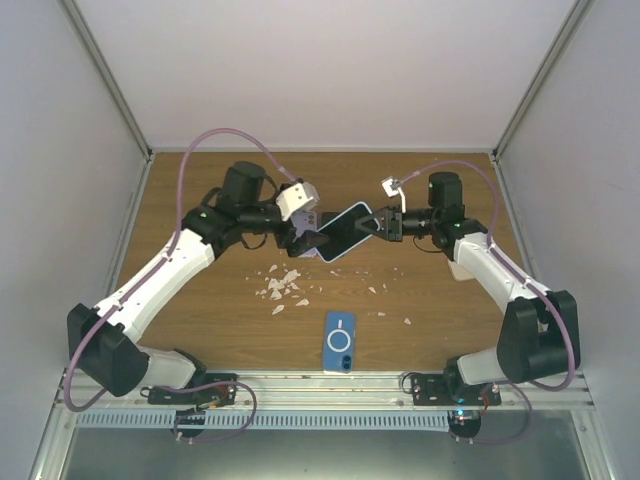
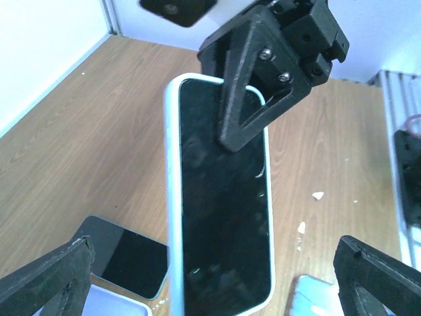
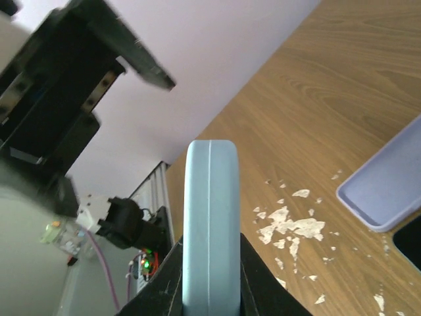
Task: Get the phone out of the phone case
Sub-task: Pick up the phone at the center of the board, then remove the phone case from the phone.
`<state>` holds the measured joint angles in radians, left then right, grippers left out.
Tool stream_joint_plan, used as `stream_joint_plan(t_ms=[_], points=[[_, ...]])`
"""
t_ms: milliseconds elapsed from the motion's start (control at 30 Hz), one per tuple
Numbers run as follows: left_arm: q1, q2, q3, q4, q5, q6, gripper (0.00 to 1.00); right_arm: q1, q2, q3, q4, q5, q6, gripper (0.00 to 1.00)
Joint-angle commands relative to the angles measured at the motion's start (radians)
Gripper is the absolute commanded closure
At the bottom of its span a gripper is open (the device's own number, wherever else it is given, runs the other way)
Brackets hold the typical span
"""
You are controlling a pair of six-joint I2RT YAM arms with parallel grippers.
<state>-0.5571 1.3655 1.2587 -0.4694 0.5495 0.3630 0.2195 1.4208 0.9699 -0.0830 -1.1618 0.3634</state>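
Pinches the pale blue phone case (image 3: 209, 217) edge-on with the right gripper (image 3: 209, 283), jaws closed tight on its front and back. Holds it raised above the bench (image 1: 240, 330), phone (image 2: 223, 217) seated inside, dark screen facing up. Spreads the left gripper (image 2: 214, 263) wide around the case's other end, fingers (image 2: 46, 283) clear of either side. Shows below, flat on the bench, a second dark phone (image 2: 125, 257), a lavender case (image 3: 385, 187), white flakes (image 1: 285, 285) and a deeper blue case (image 1: 340, 342) near the front edge.
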Motion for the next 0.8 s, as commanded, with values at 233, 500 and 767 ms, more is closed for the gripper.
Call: stream_joint_plan(t_ms=[233, 500, 767], points=[[0.226, -0.054, 0.045, -0.172, 0.502, -0.018, 0.01, -0.015, -0.079, 0.107, -0.248, -0.272, -0.285, 1.0], [0.229, -0.052, -0.023, -0.127, 0.569, -0.11, 0.09, -0.014, -0.126, 0.11, -0.251, -0.307, -0.311, 1.0], [0.228, -0.082, -0.111, -0.078, 0.569, -0.141, 0.16, -0.012, -0.151, 0.104, -0.232, -0.326, -0.309, 1.0]])
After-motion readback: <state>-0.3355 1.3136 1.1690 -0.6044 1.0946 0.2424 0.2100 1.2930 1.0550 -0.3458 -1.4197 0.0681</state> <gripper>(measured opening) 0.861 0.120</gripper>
